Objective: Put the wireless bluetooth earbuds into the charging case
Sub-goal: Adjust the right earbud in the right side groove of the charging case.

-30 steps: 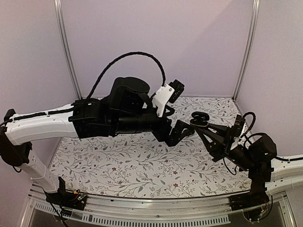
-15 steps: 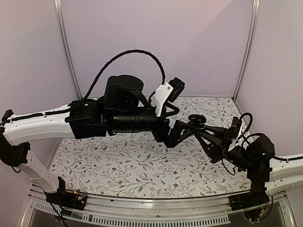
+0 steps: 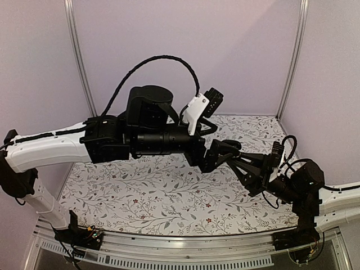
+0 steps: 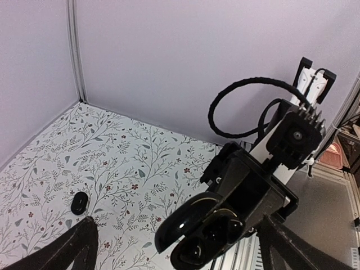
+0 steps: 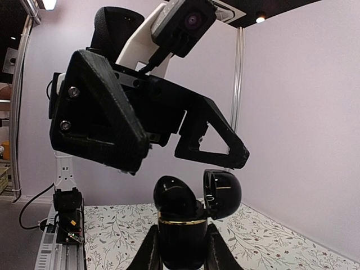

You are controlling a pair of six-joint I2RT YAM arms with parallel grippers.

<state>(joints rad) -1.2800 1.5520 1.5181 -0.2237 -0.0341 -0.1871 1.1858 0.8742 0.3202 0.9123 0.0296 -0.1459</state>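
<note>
Where both arms meet above the right half of the flower-patterned desk [image 3: 140, 191], the left gripper [image 3: 224, 151] and right gripper [image 3: 236, 161] sit close together; from overhead I cannot tell how their jaws stand. From the left wrist, its fingers [image 4: 67, 253] stand wide apart, gripping nothing. Ahead hangs a glossy black pebble-shaped charging case [image 4: 194, 233], lid open, and a tiny black plastic earbud [image 4: 79, 202] lies on the cloth out from the far right corner. From the right wrist, its fingers [image 5: 149, 253] clamp the case's base, under the left gripper.

Overhead; close wrist views sharing case [image 5: 181, 225]
</note>
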